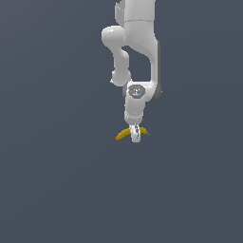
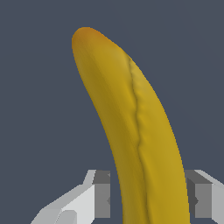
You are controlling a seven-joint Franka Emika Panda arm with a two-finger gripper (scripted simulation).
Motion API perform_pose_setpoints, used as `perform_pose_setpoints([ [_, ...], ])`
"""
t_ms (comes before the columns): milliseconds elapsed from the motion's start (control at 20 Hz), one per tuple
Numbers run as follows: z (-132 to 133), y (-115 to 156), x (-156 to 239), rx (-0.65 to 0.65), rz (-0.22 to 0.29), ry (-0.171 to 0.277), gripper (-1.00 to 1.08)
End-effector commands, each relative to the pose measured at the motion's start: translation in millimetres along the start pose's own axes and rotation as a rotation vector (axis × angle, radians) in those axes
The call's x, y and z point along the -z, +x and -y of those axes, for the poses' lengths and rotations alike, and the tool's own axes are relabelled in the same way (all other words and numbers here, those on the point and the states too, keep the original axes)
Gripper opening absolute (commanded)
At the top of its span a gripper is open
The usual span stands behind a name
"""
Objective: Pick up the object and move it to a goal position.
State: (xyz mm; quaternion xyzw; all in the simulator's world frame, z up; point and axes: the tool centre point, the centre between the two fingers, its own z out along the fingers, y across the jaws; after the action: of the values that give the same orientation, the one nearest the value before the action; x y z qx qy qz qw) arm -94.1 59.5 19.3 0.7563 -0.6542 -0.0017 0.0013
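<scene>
The yellow banana (image 1: pixel 124 134) lies across the gripper (image 1: pixel 135 136) in the exterior view, its yellow end toward that view's left and its dark greenish tip (image 1: pixel 146 134) toward the right. The gripper points straight down from the white arm (image 1: pixel 137 42) and its fingers cover the banana's middle. In the wrist view the banana (image 2: pixel 131 127) fills the picture and runs between the two grey fingers (image 2: pixel 101 194), which stand open on both its sides. The gripper (image 2: pixel 148 197) is open around the banana. Whether the banana rests on the floor or hangs above it cannot be told.
A plain dark blue-grey floor (image 1: pixel 57 190) spreads all around. No other object or marker shows in either view.
</scene>
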Motion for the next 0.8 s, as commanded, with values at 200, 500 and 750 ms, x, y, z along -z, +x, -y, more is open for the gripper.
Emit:
perform_pose_setpoints([
  [200,15,25,11,-0.002,-0.001,0.002,-1.00],
  [500,40,64,28,-0.001,-0.002,0.003,-1.00],
  [750,65,104,46,-0.001,-0.002,0.003,-1.00],
])
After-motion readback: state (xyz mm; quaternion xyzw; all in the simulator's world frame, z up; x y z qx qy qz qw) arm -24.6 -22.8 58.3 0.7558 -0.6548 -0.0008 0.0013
